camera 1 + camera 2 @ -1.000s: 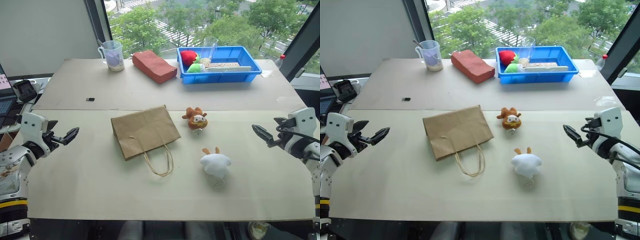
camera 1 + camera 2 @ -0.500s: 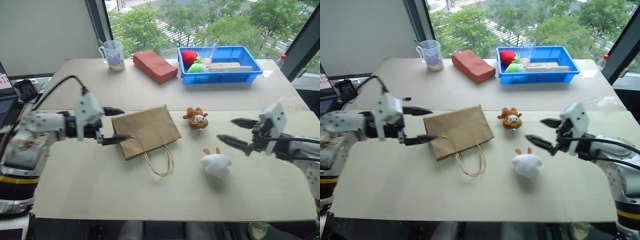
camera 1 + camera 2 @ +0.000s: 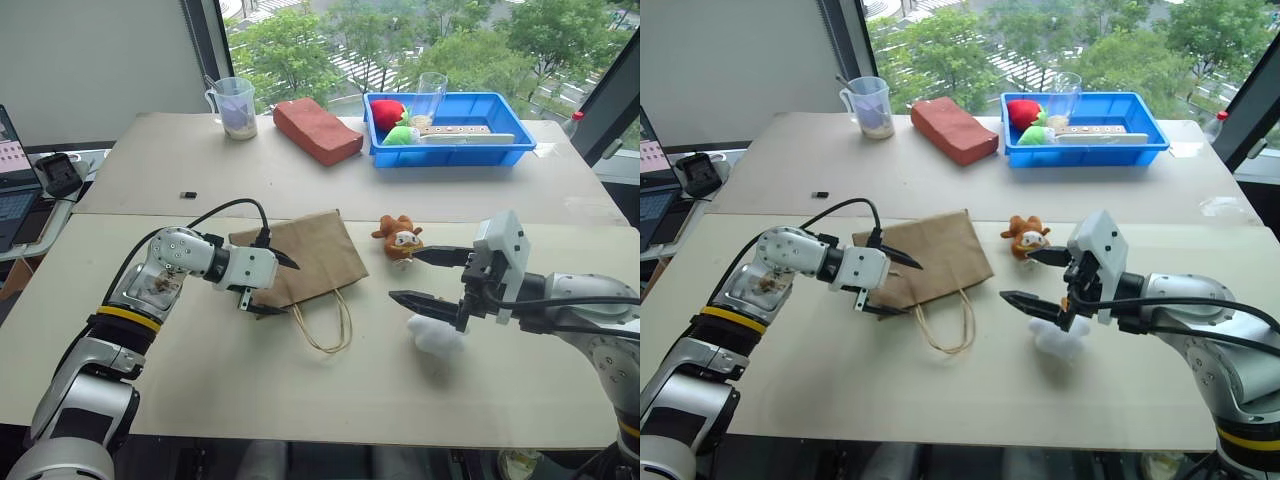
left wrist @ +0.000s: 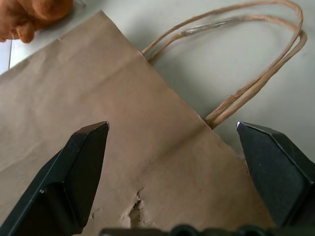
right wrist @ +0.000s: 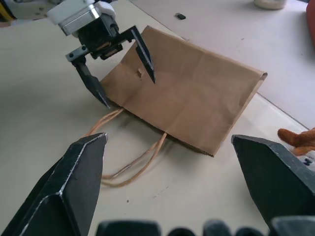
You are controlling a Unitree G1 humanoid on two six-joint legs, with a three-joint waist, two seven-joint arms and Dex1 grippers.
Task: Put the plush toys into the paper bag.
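Bag: we judge the paper bag (image 3: 300,257) light, floppy, lying flat; we take its mouth edge.
Toys: the plush toys (image 3: 398,238) look soft, squeezable.
Grippers: left gripper (image 3: 268,284) and right gripper (image 3: 427,277) both spread, empty.

Two plush toys were counted: one orange-brown animal (image 3: 398,238) and one fluffy white toy (image 3: 437,334). One brown paper bag (image 3: 310,252) with two cord loop handles (image 3: 325,325) was seen. One blue tray (image 3: 516,149), one reddish-brown packet (image 3: 317,130), one measuring jug (image 3: 235,105) and one clear cup (image 3: 431,95) were counted.
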